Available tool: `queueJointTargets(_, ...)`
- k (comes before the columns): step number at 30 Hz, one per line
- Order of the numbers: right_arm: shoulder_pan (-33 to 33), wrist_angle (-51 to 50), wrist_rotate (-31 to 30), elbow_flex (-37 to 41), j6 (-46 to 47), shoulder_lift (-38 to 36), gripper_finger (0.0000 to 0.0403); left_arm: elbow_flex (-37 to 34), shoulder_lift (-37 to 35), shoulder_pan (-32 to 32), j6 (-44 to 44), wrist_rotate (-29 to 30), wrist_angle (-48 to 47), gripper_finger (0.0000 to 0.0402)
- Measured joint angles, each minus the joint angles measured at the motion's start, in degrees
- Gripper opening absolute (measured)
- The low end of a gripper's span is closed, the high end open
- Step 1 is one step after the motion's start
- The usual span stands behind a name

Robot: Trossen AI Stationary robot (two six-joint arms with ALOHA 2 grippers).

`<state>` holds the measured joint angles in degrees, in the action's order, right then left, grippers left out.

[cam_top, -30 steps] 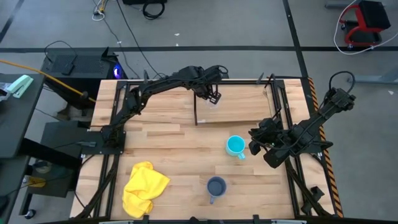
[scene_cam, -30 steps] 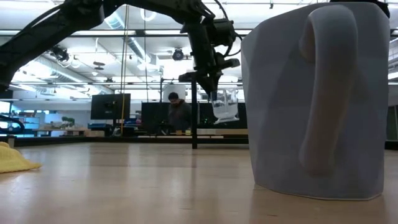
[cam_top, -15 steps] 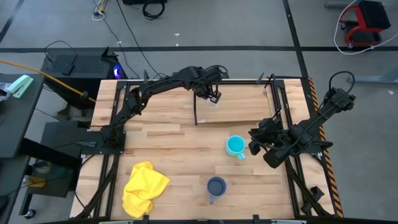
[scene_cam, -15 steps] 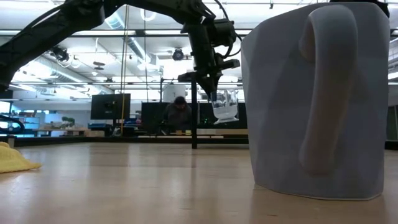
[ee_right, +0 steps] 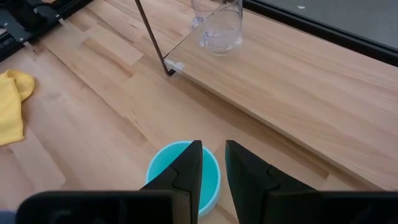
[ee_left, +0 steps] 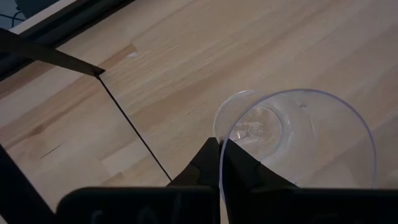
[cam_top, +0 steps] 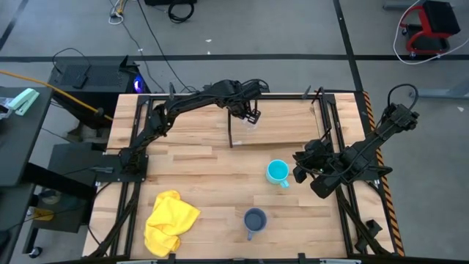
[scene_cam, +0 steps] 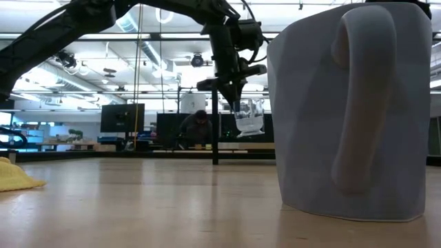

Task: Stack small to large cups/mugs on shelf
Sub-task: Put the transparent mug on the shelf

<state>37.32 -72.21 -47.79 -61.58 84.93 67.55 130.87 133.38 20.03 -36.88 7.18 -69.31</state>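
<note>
Now the left gripper [cam_top: 251, 115] pinches the rim of the clear glass cup [cam_top: 253, 122], held tilted just above the shelf [cam_top: 293, 125]. Rightward, the right gripper [cam_top: 300, 168] waits beside the cyan mug [cam_top: 277, 172], fingers slightly parted.

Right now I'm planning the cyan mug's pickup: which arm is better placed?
Right. The right gripper hovers open directly by the cyan mug; the left gripper is busy holding the glass cup above the shelf.
</note>
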Motion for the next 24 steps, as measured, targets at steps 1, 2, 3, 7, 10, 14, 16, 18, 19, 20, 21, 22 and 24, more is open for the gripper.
queueJointTargets(1, 0.0, 0.1, 0.0, 0.0, 0.0, 0.0, 0.0077, 0.0, 0.0, -0.1, 0.0, 0.0, 0.2, 0.0006)
queueJointTargets(2, 0.0, 0.2, 0.0, 0.0, 0.0, 0.0, 0.0077, 0.0, 0.0, -0.1, 0.0, 0.0, 0.4, 0.0006)
queueJointTargets(3, 0.0, 0.3, 0.0, 0.0, 0.0, 0.0, 0.0077, 0.0, 0.0, -0.1, -0.1, 0.0, 0.4, 0.0006)
queueJointTargets(7, 0.0, 0.4, 0.0, 0.0, 0.0, 0.0, 0.0077, 0.0, 0.0, -0.3, -0.5, -0.2, -0.4, 0.0006)
queueJointTargets(10, 0.0, 0.6, 0.0, 0.0, 0.0, 0.0, 0.0077, 0.0, 1.0, -0.9, -0.4, 0.2, 0.3, 0.0006)
queueJointTargets(14, 0.0, 0.6, 0.0, 0.0, 0.0, 0.0, 0.0077, 0.0, 1.0, -1.0, -0.3, -0.1, 0.6, 0.0006)
queueJointTargets(16, 0.0, 0.6, 0.0, 0.0, 0.0, 0.0, 0.0077, 0.1, 1.0, -1.0, -0.5, -0.1, 0.6, 0.0006)
queueJointTargets(18, 0.0, 0.8, 0.0, 0.0, -0.3, 0.1, 0.0077, 0.4, 1.1, -1.3, -0.7, 0.0, 0.4, 0.0006)
queueJointTargets(19, 0.0, 1.0, 0.0, 0.0, -0.7, 0.1, 0.0077, 0.4, 1.1, -1.5, -0.7, 0.1, 0.5, 0.0006)
queueJointTargets(20, 0.0, 1.2, 0.0, 0.0, -1.0, 0.1, 0.0077, 0.4, 1.1, -1.7, -0.5, 0.1, 0.8, 0.0006)
queueJointTargets(21, 0.0, 1.4, 0.0, 0.0, -1.0, 0.1, 0.0077, 0.4, 1.1, -2.0, -0.5, -0.2, 1.3, 0.0006)
queueJointTargets(22, 0.0, 1.5, 0.0, 0.0, -1.1, 0.1, 0.0077, 0.3, 1.2, -2.2, -0.6, -1.1, 1.6, 0.0006)
queueJointTargets(24, 0.0, 1.5, 0.0, 0.0, -1.2, 0.1, 0.0077, 0.2, 1.5, -2.7, -0.3, 0.6, 1.3, 0.0006)
